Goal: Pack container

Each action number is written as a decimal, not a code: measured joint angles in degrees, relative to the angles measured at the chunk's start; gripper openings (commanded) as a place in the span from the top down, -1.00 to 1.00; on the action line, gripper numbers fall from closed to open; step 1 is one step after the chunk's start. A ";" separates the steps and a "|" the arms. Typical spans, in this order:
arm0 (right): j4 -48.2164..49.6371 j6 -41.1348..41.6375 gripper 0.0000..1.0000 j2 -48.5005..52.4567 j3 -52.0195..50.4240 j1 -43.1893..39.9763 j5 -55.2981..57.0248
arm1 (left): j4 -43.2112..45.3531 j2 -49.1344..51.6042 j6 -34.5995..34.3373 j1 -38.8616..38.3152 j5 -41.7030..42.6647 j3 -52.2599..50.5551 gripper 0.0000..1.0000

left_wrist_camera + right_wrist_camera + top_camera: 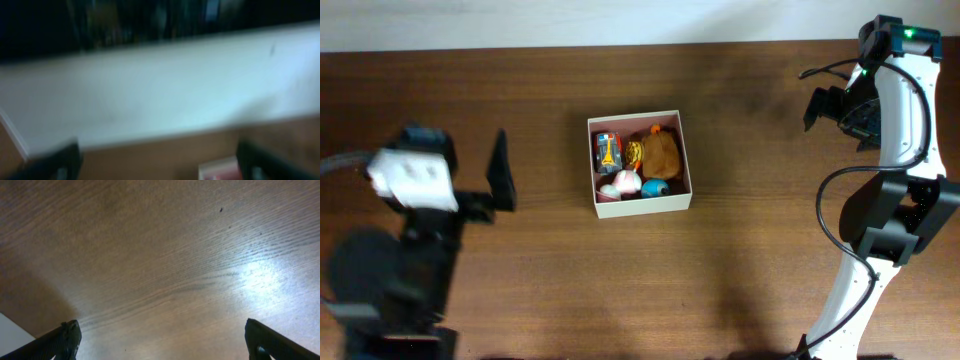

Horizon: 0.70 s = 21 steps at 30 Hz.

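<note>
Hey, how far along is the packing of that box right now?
Looks done or nearly so: the container holds several small toys, and no loose toy shows on the table. Nothing is in hand: the left hand and right hand are open, empty and away from the container. Left, at most, is any closing step; no lid shows.

Overhead evenly lit; left arm [405,250] smeared at 8 o'clock. Left wrist view wholly blurred. Right wrist: counter [150,255] glare at 3 o'clock, shadow at 8.
</note>
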 measured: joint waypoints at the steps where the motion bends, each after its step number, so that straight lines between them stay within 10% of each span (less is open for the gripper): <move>1: -0.02 0.04 -0.97 0.00 0.00 0.00 0.00 | 4.98 -2.62 0.11 0.00 0.52 -5.27 -0.99; 9: 0.00 0.02 -0.98 0.00 -0.02 0.00 0.00 | 26.82 -20.35 0.15 0.00 4.48 -41.31 -0.99; 21: 0.00 0.00 -0.97 0.00 -0.02 0.00 0.00 | 27.34 -35.41 0.17 0.00 6.67 -56.83 -0.99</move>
